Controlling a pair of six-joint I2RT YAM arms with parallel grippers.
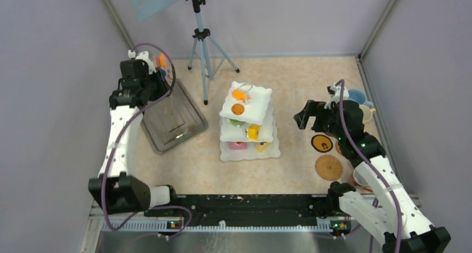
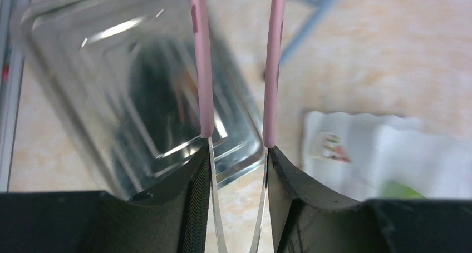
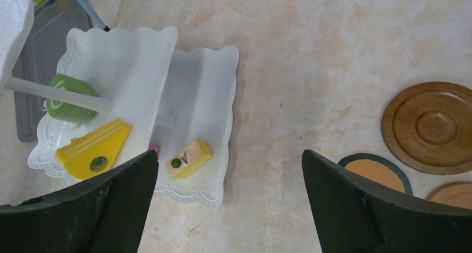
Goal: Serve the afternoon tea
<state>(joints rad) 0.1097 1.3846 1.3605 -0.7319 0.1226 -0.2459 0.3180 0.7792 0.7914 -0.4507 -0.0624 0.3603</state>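
Note:
The white three-tier stand (image 1: 246,122) stands mid-table with small orange, green, yellow and pink pastries on its tiers. The right wrist view shows a green roll (image 3: 69,97), a yellow wedge (image 3: 92,147) and a cream slice (image 3: 189,158) on it. My left gripper (image 1: 150,69) is over the far end of the steel tray, shut on metal tongs (image 2: 203,69) with pink arms; their tips are out of view. My right gripper (image 1: 303,119) is open and empty, over bare table between the stand and the coasters (image 1: 321,143). Blue (image 1: 357,96) and cream (image 1: 365,114) mugs stand behind it.
The steel tray (image 1: 172,119) lies left of the stand. A tripod (image 1: 203,47) stands at the back. A brown coaster (image 1: 329,167) and another mug (image 1: 362,178) sit at the near right. Grey walls close in both sides.

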